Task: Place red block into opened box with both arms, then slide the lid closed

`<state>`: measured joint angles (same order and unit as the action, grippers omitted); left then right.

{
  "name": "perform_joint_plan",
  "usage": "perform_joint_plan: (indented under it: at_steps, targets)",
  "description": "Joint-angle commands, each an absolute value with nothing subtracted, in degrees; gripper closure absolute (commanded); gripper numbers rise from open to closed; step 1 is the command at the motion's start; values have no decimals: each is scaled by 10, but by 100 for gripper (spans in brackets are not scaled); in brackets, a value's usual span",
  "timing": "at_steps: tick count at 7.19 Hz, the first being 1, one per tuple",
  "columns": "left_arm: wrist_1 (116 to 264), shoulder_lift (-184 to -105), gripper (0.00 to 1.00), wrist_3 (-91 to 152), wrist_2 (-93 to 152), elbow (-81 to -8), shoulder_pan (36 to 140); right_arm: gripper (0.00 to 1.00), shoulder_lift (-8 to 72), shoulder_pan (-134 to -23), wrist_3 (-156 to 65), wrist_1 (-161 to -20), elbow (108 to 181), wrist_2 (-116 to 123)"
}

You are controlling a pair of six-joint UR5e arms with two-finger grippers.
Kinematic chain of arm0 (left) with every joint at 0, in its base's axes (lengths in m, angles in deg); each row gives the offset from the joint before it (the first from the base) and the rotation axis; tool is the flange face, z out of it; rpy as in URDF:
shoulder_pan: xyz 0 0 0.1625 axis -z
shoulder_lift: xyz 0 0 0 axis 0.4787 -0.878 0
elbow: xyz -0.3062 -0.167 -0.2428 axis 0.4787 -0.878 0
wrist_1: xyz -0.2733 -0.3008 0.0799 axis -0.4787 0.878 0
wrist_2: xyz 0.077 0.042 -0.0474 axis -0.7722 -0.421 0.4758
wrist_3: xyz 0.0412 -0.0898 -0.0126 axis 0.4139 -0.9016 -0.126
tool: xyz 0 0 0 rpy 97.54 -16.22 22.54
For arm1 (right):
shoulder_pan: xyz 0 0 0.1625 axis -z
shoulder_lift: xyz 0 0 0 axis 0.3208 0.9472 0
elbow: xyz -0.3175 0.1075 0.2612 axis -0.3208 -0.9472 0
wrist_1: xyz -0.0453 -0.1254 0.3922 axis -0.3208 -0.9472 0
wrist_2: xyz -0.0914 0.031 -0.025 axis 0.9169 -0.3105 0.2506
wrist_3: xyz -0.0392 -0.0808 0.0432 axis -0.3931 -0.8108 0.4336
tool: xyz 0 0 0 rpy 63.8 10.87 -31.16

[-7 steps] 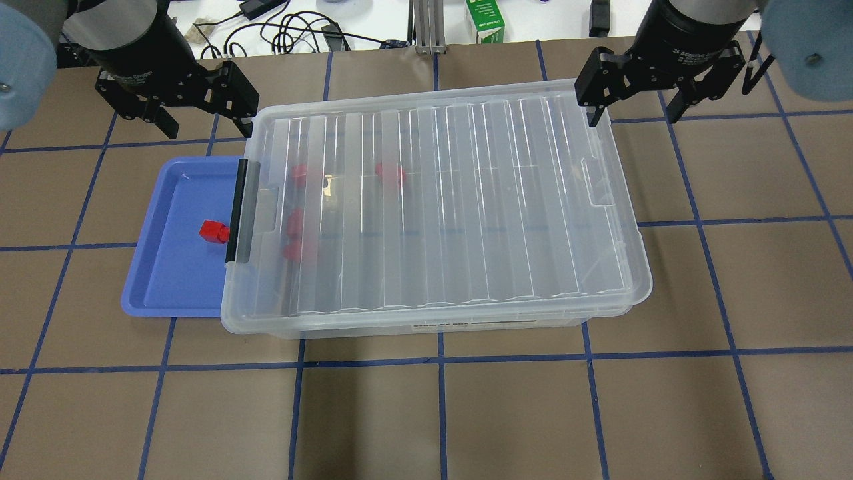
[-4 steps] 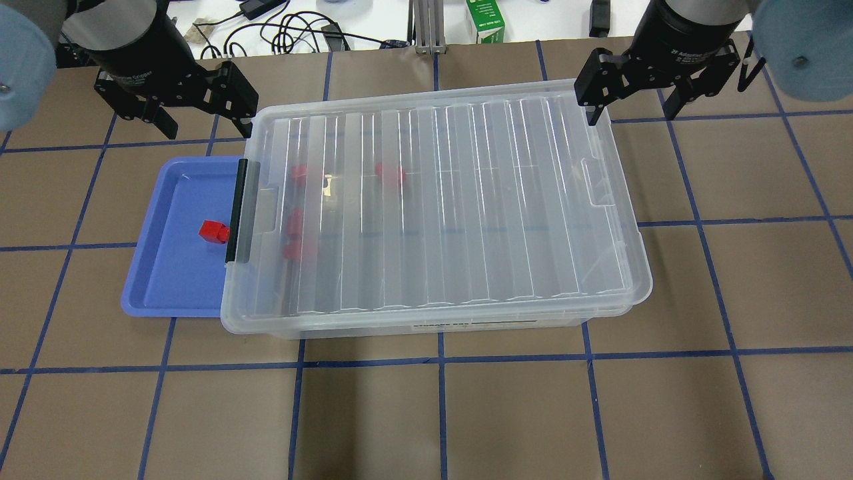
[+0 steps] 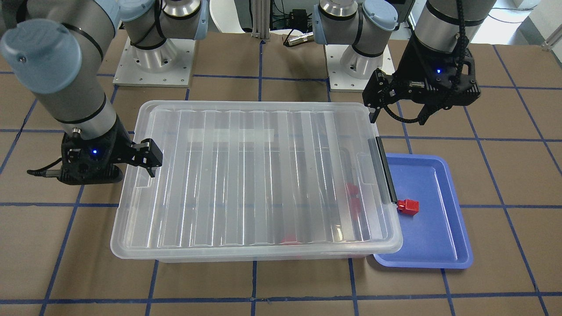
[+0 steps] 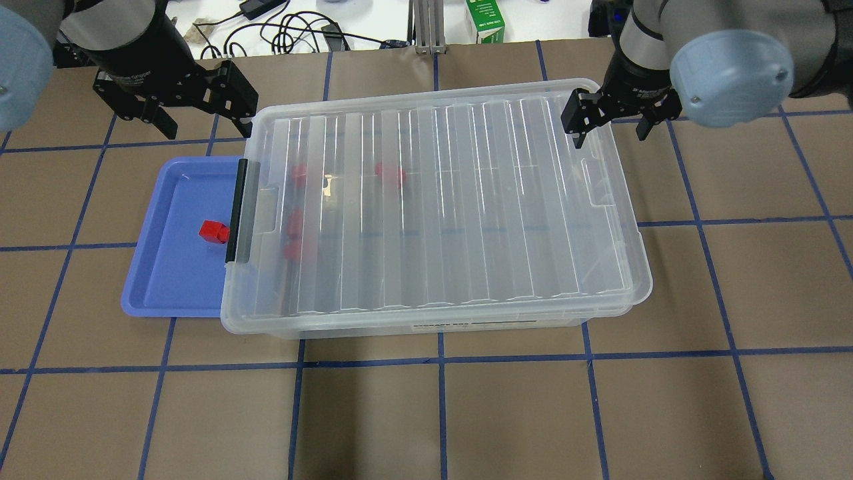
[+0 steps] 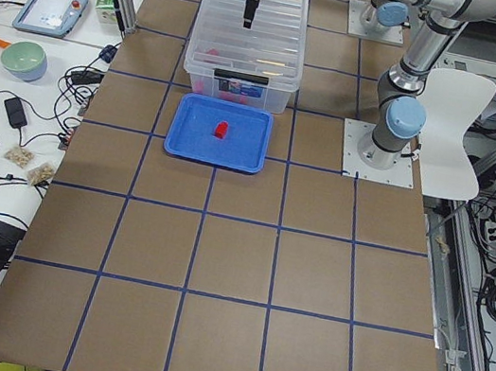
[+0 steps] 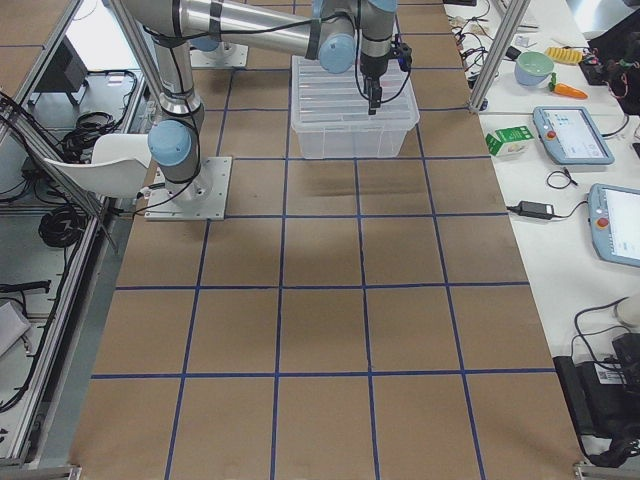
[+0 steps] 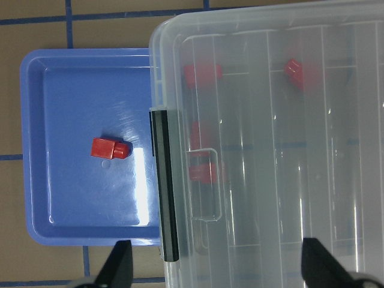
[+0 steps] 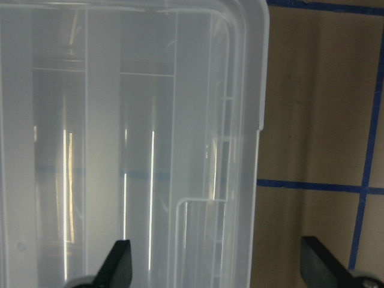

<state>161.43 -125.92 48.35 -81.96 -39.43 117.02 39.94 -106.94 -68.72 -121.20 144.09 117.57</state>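
Observation:
One red block (image 4: 214,231) (image 3: 408,206) (image 7: 110,147) lies in the blue tray (image 4: 173,280), beside the box's black bar (image 4: 238,210). The ribbed clear lid (image 4: 453,200) (image 3: 246,175) lies over the clear box (image 4: 426,327); several more red blocks show blurred through it near the bar end. My left gripper (image 4: 203,120) (image 3: 398,117) (image 7: 222,273) hangs open and empty above the middle of the box's bar end. At the opposite short end, my right gripper (image 4: 611,133) (image 8: 219,270) is open and straddles the lid's rim (image 8: 255,120).
The blue tray (image 3: 439,245) is tucked partly under the box's bar end. A green carton (image 4: 485,20) and cables (image 4: 293,30) lie on the white bench beyond the table. Both arm bases (image 3: 153,57) stand behind the box. Brown gridded tabletop surrounds the box.
The right arm has swung in toward the box and its gripper has come down over the middle of the lid's right short edge. The left gripper, lid and red block have not moved.

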Motion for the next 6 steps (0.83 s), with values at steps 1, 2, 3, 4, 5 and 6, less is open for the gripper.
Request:
perform_joint_plan:
  at_steps: [1, 2, 3, 4, 5, 6]
  targets:
    - [1614, -1258, 0, 483, -819, -394, 1170, 0, 387, -1035, -726, -1242, 1455, 1178]
    - [1615, -1258, 0, 484, -819, -394, 1170, 0, 379, -1018, -755, -1242, 1455, 1178]
    - [1614, -1259, 0, 483, -820, -396, 1170, 0, 377, -1012, -757, -1241, 1458, 1177]
    - [1614, -1256, 0, 482, -820, -402, 1170, 0, 377, -1012, -760, -1241, 1462, 1177]
    - [1613, -1255, 0, 481, -820, -404, 1170, 0, 377, -1011, -760, -1241, 1464, 1177]
    - [1613, -1255, 0, 481, -820, -405, 1170, 0, 378, -1011, -765, -1241, 1464, 1177]
